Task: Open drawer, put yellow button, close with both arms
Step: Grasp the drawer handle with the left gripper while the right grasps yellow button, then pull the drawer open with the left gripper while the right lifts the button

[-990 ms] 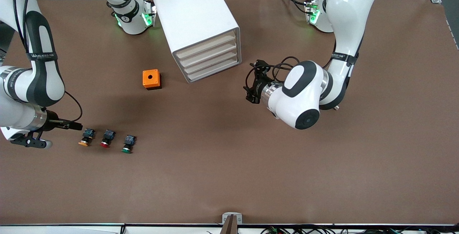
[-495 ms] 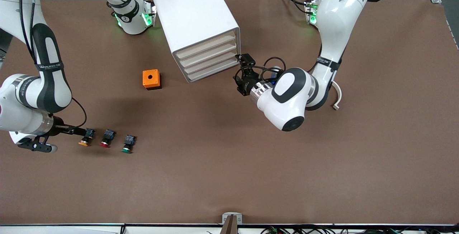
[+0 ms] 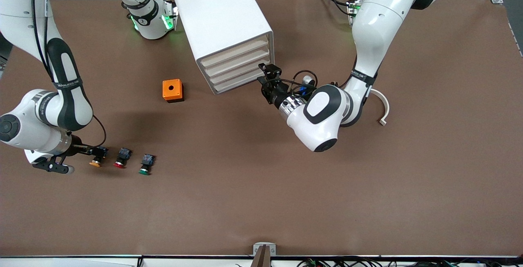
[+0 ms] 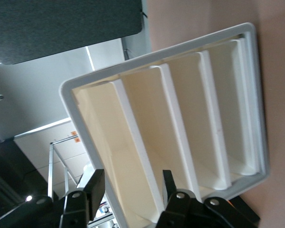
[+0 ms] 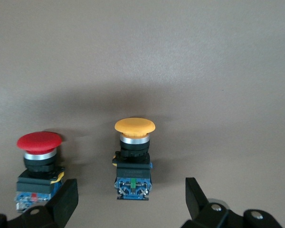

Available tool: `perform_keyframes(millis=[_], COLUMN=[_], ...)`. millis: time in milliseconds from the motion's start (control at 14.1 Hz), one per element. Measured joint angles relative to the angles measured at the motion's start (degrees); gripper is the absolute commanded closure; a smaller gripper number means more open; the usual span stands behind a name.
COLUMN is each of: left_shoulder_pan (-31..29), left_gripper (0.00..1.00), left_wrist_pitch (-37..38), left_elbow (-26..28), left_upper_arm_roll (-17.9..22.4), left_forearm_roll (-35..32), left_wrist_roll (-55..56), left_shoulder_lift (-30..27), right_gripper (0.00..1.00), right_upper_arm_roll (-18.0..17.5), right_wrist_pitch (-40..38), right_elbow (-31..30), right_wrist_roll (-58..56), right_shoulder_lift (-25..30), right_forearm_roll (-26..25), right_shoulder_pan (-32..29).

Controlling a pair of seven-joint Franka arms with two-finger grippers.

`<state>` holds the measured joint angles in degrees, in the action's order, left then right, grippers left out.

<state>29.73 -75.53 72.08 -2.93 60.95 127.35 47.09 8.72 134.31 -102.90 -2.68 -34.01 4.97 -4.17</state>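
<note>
Working the middle and one end of the brown table (image 3: 367, 185) at once, judging by the layout. Reaching with the left gripper (image 3: 263, 75) right up to the front of the white four-drawer cabinet (image 3: 222, 21), at the end of the drawer stack toward the left arm's side. Showing, in the left wrist view, the two black fingers (image 4: 96, 183) standing partly apart with the raised lip of a cream drawer front between them; not visibly clamping yet, one finger lying close to the lip and the other clear of it. Probably lining up for a pull, all four drawers looking closed.

Crouching low with the right gripper (image 5: 130, 190) at the right arm's end of the table, jaws spread wide on either side of the small push button with the round orange-yellow cap, black body and blue rear block (image 5: 134, 156). Touching nothing so far: open table showing between each finger and the block. Likely approaching from the rear so that the flat-sided block, not the rounded cap, ends up taking the squeeze.

Lying on its side on the table, well nearer the front camera than the orange square box with the round hole (image 3: 172, 90). Running its long axis from blue block to cap, the cap pointing toward the front camera and away from the gripper. Sitting just beside the red-capped button (image 3: 120, 158), with the green-capped button (image 3: 145, 165) next in the same row and pointing much the same way, so leaving little room on that side for the closing finger.
</note>
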Motion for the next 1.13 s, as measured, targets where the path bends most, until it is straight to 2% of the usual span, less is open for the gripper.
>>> perform_keyframes(millis=[566,778,990,1131], left_shoulder_pan=[3.0,3.9,4.2,4.5], left_gripper=[0.45,0.45,0.45,0.45], left_wrist_pitch=[3.0,4.0,4.2,4.2], left_elbow=[1.9,2.7,3.7,3.9], left_upper_arm_roll=[-0.1,-0.3,-2.1,-2.7], left_forearm_roll=[1.6,2.0,2.0,2.0], left_wrist_roll=[1.9,2.1,2.1,2.1], left_shoulder_lift=[3.1,3.9,3.9,3.9], right_gripper=[0.00,0.03,0.27,0.58], right_upper_arm_roll=[0.0,-0.2,-0.2,-0.2], right_wrist_pitch=[1.2,2.5,3.2,3.2], right_elbow=[-0.1,-0.1,-0.1,0.0], right_wrist_roll=[0.0,0.0,0.0,0.0], right_shoulder_lift=[-2.5,-3.2,-4.0,-4.0], right_forearm_roll=[0.8,2.2,2.5,2.5], right_shoulder_pan=[0.0,0.0,0.0,0.0])
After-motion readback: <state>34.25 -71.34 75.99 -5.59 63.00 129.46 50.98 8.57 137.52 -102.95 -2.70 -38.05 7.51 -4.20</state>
